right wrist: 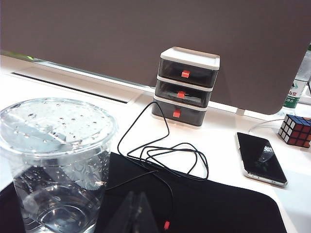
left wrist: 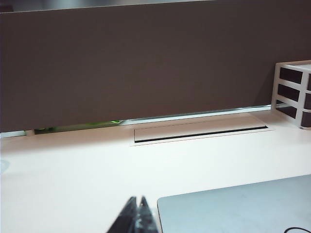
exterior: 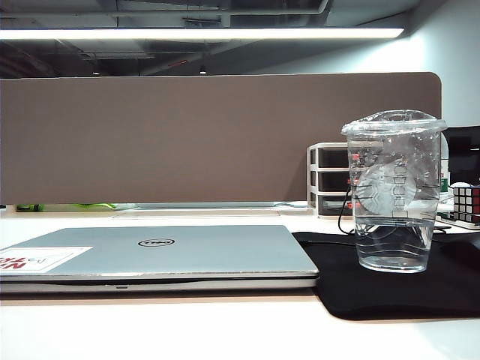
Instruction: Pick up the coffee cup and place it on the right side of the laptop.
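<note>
Cup, tall clear lidded plastic [exterior: 394, 191], stands on black mat [exterior: 450, 289] right of closed silver-grey laptop [exterior: 161, 251].
I see left gripper [left wrist: 137, 213] and right gripper [right wrist: 133, 213] both closed, empty; placement looks done, so I need only stay clear.

Office bench against a partition

A pale cream bench [exterior: 150, 334] (smooth, with a cable slot [left wrist: 200, 134] at the back) meets a wide brown fabric partition [exterior: 187, 139]; overhead, a long bright light strip [exterior: 202, 34] runs beneath dark exposed ceiling ducts [exterior: 112, 52].
</note>
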Available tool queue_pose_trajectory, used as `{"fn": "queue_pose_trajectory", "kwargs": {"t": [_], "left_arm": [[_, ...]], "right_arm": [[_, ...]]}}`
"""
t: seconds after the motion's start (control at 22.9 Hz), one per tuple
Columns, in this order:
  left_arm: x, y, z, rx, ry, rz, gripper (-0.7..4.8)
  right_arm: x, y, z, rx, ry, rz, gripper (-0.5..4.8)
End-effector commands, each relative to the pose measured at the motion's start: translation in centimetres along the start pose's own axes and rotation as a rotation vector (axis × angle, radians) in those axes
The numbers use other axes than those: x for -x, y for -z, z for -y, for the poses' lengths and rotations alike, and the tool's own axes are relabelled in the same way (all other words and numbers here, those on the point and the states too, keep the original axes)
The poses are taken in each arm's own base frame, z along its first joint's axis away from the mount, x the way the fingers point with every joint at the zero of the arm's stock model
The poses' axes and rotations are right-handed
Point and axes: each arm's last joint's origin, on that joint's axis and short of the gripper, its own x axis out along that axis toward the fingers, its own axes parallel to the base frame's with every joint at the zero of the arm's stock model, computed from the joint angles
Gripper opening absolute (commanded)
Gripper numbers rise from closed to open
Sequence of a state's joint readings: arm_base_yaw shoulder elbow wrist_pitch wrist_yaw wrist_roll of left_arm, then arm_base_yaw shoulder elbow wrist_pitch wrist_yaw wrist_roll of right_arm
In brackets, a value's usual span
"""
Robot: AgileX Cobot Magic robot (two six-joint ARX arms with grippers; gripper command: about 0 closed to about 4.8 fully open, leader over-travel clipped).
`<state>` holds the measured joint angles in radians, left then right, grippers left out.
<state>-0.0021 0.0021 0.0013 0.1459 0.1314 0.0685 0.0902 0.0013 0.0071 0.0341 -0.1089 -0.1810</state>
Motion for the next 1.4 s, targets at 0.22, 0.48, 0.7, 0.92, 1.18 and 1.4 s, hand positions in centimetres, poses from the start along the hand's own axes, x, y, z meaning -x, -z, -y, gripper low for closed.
{"fn": "queue_pose_trajectory", "kwargs": {"t": [0.22,0.48,0.7,0.92,1.18,1.4], "left_arm": [[0.2,-0.3,-0.9,0.058,-0.012,0.022,-0.06],[0.2,-0.2,-0.9,0.061,-0.036,0.011,-0.06],[0.2,0.0,-1.0,0.073,-0.055,-0.018,-0.06],[0.2,0.4,-0.9,0.082,-0.048,-0.054,-0.05],[0.2,0.7,-0.9,0.088,-0.041,-0.08,-0.05],[0.2,0.7,-0.9,0.088,-0.04,-0.082,-0.05]], "right_arm": [[0.0,0.0,0.0,0.001,0.001,0.012,-0.01],[0.0,0.0,0.0,0.0,0.005,0.011,-0.01],[0.0,0.0,0.1,0.0,0.046,0.003,-0.01],[0.0,0.1,0.5,-0.001,0.166,-0.017,-0.01],[0.0,0.1,0.5,-0.001,0.165,-0.018,-0.01],[0.0,0.1,0.5,-0.001,0.165,-0.018,-0.01]]}}
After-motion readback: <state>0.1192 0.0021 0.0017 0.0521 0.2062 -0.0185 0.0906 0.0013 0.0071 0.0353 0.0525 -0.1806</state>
